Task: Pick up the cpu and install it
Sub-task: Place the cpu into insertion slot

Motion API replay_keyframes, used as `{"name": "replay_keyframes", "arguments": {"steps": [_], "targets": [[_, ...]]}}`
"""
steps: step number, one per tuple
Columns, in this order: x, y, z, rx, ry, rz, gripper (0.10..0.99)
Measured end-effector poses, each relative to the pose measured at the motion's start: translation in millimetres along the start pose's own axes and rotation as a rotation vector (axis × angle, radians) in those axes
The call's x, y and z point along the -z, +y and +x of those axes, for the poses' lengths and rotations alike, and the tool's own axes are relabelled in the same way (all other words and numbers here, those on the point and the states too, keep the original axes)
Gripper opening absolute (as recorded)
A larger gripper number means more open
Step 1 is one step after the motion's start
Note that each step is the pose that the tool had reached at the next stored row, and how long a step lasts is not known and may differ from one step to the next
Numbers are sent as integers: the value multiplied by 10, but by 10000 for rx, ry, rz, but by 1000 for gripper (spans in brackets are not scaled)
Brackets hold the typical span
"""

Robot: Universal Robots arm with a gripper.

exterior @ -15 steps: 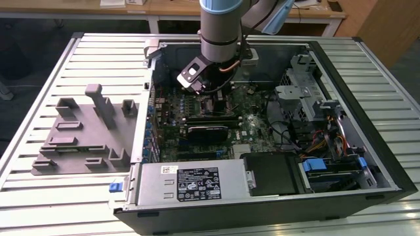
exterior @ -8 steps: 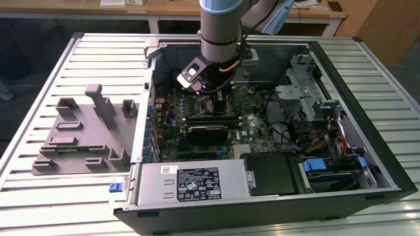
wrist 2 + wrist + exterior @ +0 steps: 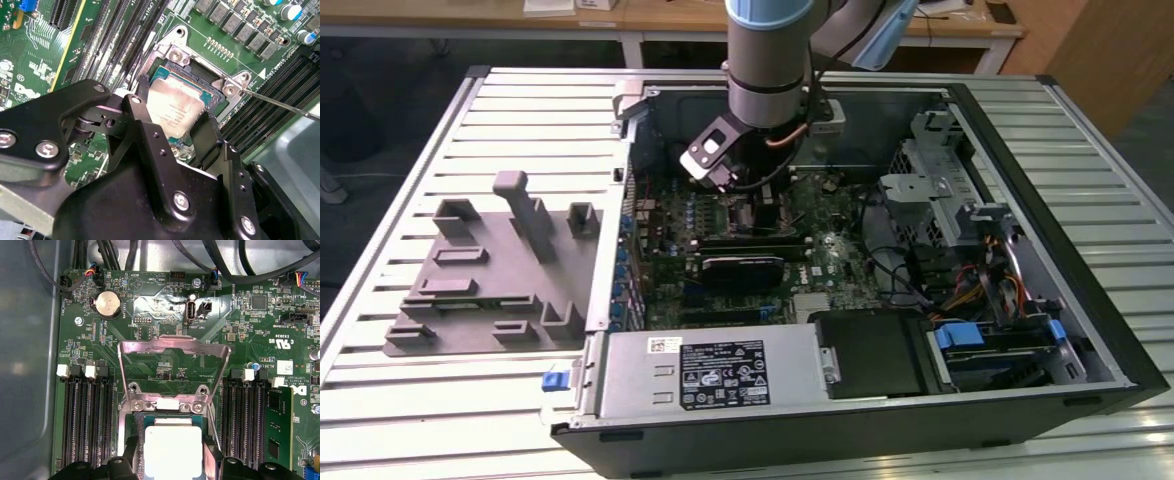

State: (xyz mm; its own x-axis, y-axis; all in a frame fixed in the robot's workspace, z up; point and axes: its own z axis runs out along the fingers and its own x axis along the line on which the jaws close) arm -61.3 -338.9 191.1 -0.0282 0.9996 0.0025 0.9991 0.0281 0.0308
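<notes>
arm (image 3: 767, 60): upright, upper centre of exterior view, down into computer case (image 3: 720, 445)
gripper (image 3: 175, 116): at cpu (image 3: 174, 106) over socket (image 3: 172, 52); grasping or released, cannot tell
first wrist view: retention plate (image 3: 172, 346) raised

blocked: raised socket lid (image 3: 172, 346), memory slots (image 3: 87, 420) flanking cpu (image 3: 172, 450) | clear: case (image 3: 854, 435) open on top

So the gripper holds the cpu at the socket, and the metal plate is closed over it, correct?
No: the plate is open, swung clear of the socket, as the first wrist view shows. The gripper is at the cpu over the socket, but whether it is grasping it or has released it can't be told.
</notes>
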Motion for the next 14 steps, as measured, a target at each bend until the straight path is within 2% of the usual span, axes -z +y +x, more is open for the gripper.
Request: {"name": "replay_keyframes", "arguments": {"steps": [5, 8, 14], "targets": [[52, 2, 0, 0, 3, 0, 612], [51, 1, 1, -2, 35, -2, 612], [29, 1, 0, 0, 32, -1, 612]]}}
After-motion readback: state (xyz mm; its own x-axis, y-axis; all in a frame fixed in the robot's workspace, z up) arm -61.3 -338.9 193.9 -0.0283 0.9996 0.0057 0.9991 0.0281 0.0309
